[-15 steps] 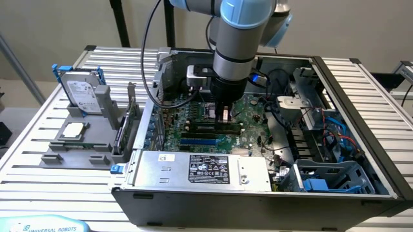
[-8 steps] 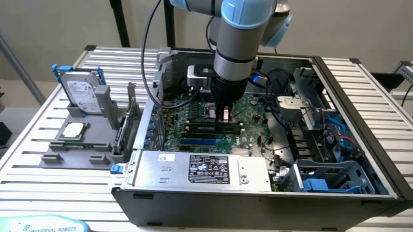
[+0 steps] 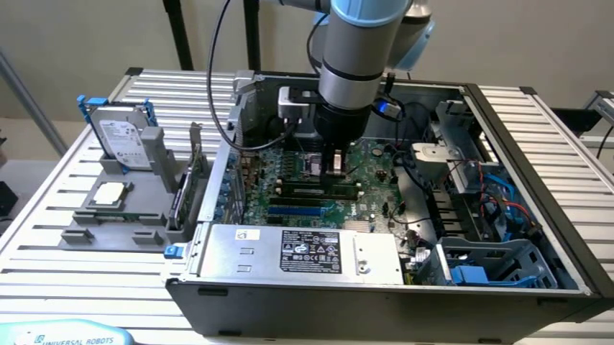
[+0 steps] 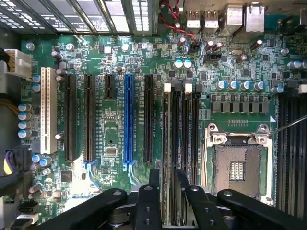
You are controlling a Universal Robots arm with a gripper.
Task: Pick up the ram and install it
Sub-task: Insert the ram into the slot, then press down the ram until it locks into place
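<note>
While your gripper point(image 4: 165, 191) stood open astride the ram point(image 4: 167, 158) in its slot point(image 4: 176, 143), a half-seated stick could have tilted loose.

The gripper point(image 3: 337, 167) sits at frame centre, low over the ram point(image 3: 314, 192) on the motherboard point(image 3: 287, 183). A hard drive point(image 3: 125, 140) stands upright at left.
</note>
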